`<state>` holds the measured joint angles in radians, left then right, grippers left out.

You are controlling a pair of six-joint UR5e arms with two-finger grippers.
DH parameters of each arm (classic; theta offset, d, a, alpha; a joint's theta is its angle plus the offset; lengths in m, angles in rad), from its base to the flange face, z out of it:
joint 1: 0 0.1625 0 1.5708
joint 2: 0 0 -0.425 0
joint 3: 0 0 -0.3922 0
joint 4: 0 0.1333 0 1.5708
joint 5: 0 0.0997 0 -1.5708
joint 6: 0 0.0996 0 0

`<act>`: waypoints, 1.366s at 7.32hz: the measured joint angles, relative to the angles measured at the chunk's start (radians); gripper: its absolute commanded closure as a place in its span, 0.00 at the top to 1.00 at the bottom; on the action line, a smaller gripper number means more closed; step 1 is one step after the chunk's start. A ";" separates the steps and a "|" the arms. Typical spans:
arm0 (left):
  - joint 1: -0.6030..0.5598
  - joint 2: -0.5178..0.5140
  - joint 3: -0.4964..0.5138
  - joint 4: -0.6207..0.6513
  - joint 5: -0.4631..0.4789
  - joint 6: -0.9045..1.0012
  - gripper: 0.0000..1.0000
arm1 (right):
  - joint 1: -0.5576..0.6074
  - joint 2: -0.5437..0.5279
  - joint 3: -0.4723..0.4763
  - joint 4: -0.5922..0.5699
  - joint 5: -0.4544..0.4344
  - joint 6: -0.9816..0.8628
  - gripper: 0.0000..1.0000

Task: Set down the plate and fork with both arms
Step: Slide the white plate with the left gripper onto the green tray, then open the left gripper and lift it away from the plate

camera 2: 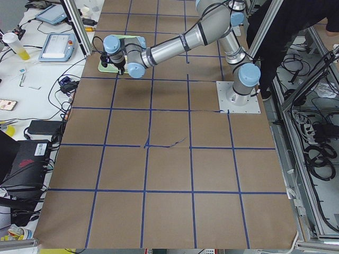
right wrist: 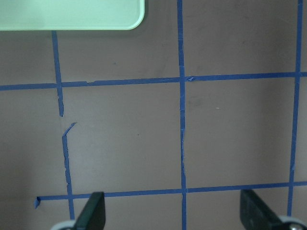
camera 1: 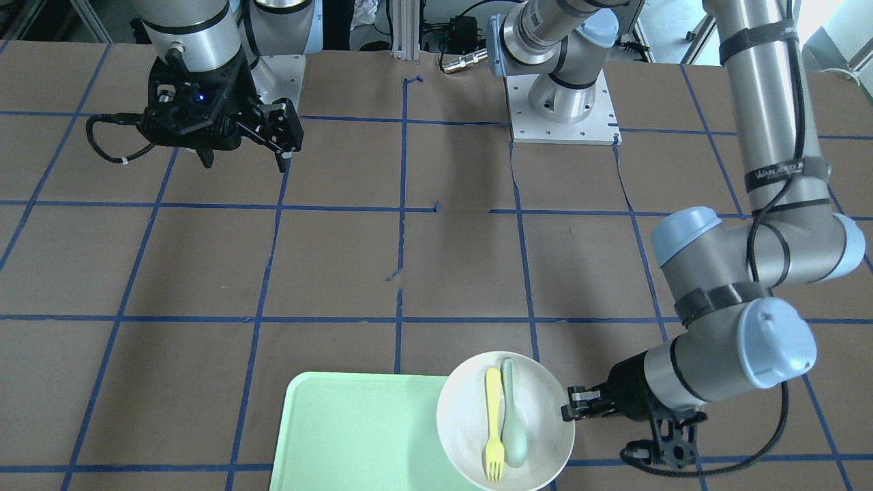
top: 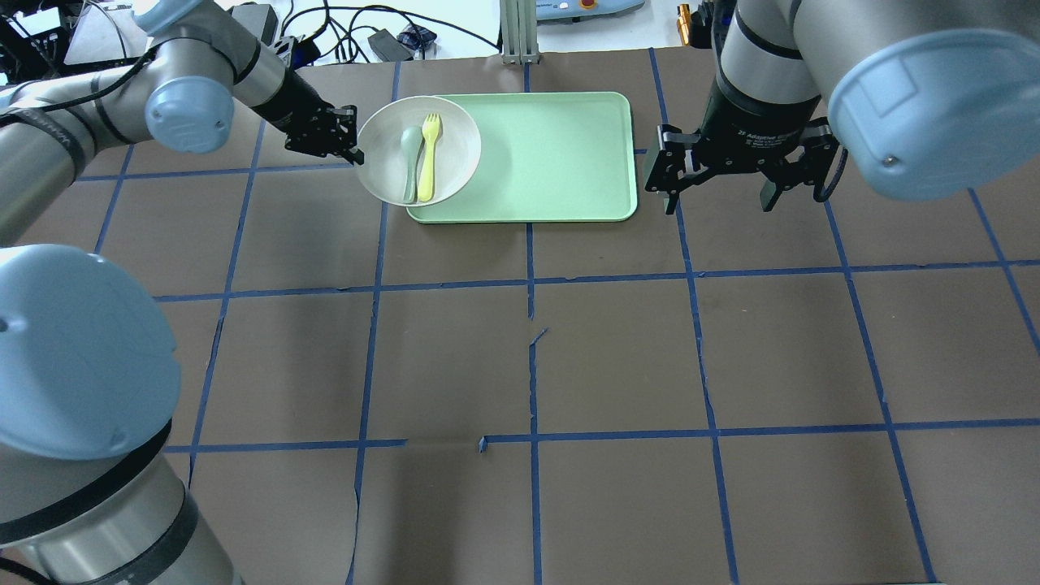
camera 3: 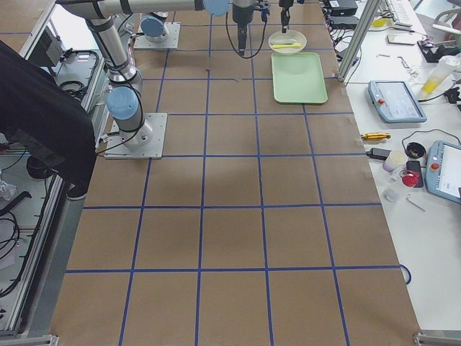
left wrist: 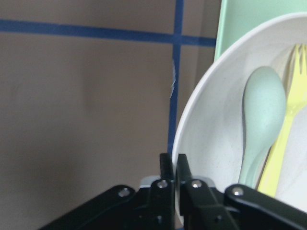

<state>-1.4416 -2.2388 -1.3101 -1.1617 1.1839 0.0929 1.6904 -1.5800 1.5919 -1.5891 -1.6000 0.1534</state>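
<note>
The white plate (top: 457, 140) lies partly over the left end of the mint-green tray (top: 552, 154) at the table's far side. The yellow fork (top: 426, 158) lies inside it beside a pale grey-green spoon (top: 409, 161). My left gripper (top: 348, 145) is shut on the plate's left rim. The left wrist view shows the fingers (left wrist: 167, 167) pinched on the rim (left wrist: 192, 124), with the fork (left wrist: 288, 124) and the spoon (left wrist: 261, 110) inside. My right gripper (top: 717, 201) is open and empty, hanging above the table to the right of the tray. In the front view the plate (camera 1: 539, 409) and left gripper (camera 1: 571, 404) are at the bottom.
The tray (camera 1: 354, 429) has bare room beside the plate. Brown table covering with a blue tape grid (top: 532, 280) spreads out in front of it. The right wrist view shows the tray's corner (right wrist: 72, 14) and open fingers (right wrist: 93, 213). The arm bases (camera 1: 563, 102) stand at the robot's side.
</note>
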 measured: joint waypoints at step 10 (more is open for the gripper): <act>-0.170 -0.206 0.197 0.037 -0.019 -0.082 0.73 | 0.002 0.000 0.003 0.002 0.000 0.000 1.00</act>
<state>-1.6113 -2.4444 -1.1130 -1.1242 1.1648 0.0110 1.6920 -1.5800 1.5954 -1.5873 -1.5999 0.1534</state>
